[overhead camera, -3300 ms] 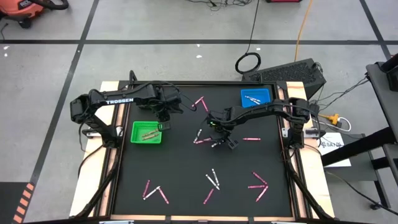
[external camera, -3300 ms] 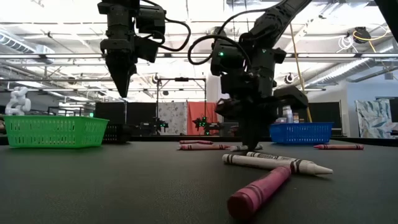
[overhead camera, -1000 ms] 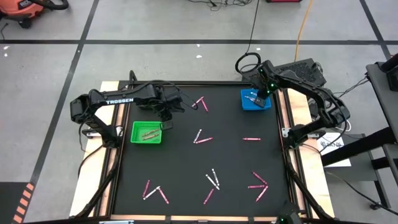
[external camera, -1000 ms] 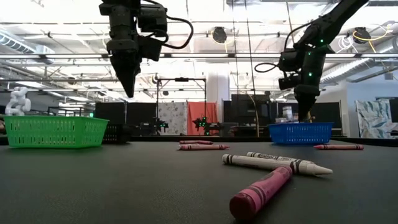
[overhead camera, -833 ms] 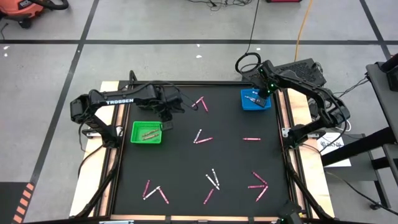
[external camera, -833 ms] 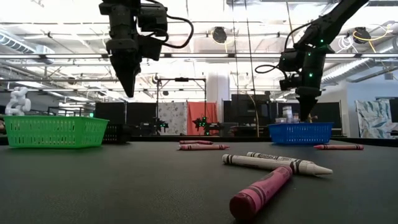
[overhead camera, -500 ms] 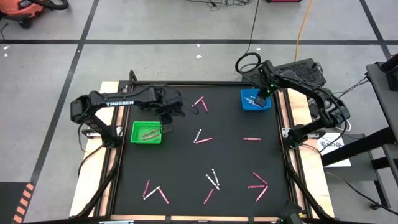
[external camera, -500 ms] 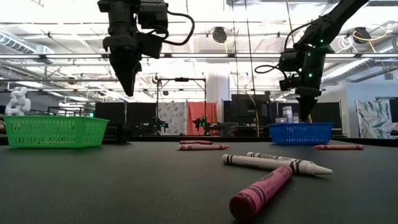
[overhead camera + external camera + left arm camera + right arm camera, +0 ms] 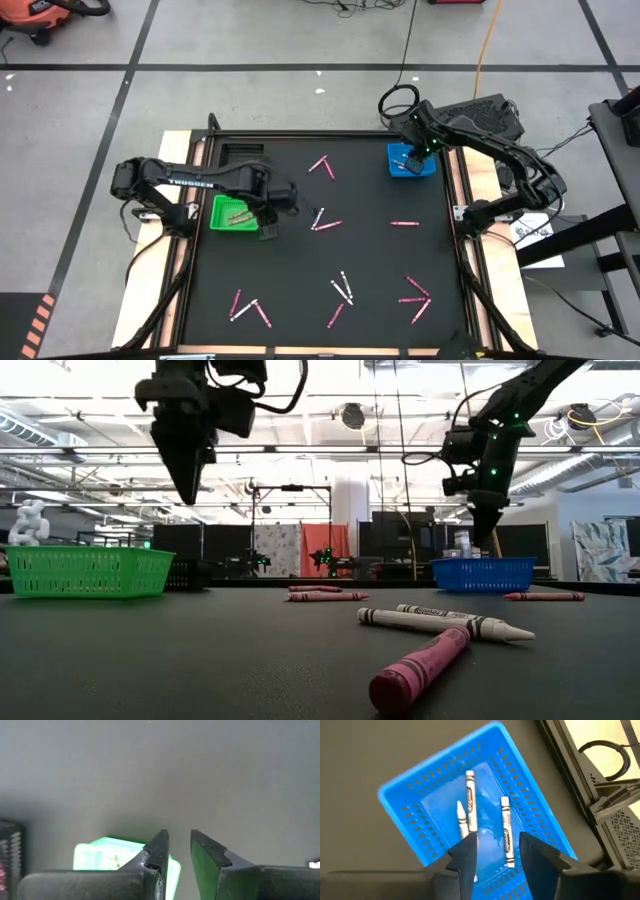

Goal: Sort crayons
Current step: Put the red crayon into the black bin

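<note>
We see the right gripper hanging with fingers apart and empty above the blue tray, three white crayons lying inside it, while the left gripper, fingers slightly parted, hovers beside the green tray, other crayons scattered across the black table.

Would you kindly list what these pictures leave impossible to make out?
- Green tray contents: low view, its wall hides them; left wrist view, blurred behind the left tool.
- Third crayon in the blue tray: right wrist view, partly behind the right tool.
- Crayon labels: high view, too small.
</note>
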You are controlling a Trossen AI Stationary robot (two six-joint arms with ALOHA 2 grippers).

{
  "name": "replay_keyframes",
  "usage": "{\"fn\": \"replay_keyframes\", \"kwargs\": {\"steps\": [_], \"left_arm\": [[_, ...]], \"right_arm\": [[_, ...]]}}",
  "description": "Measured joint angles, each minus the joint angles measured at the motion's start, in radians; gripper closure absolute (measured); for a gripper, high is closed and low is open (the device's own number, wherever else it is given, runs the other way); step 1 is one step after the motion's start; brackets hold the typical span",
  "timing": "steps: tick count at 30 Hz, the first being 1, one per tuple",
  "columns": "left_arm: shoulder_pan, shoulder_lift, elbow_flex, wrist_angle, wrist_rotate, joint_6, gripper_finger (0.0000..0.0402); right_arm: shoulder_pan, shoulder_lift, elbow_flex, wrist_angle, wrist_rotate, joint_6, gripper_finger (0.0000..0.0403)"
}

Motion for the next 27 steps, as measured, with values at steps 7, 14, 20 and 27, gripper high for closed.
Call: {"fn": "replay_keyframes", "kwargs": {"steps": [7,14,20,27], "left_arm": [[-0.127,0.000,0.000,-0.002,0.053,-0.296,0.0329],[-0.303,0.000,0.000,-0.002,0.050,-0.689,0.0329],[-0.470,0.000,0.000,-0.002,0.014,-0.978,0.0329],[-0.646,0.000,0.000,0.006,-0.039,-1.333,0.0329]], "right_arm": [[0.068,-0.054,0.000,-0.047,-0.001,0.157,0.0268],[0.125,-0.088,0.000,-0.067,-0.002,0.301,0.0268],[0.159,-0.091,0.000,-0.112,-0.004,0.367,0.0268],[0.181,-0.092,0.000,-0.122,-0.004,0.522,0.0268]]}}
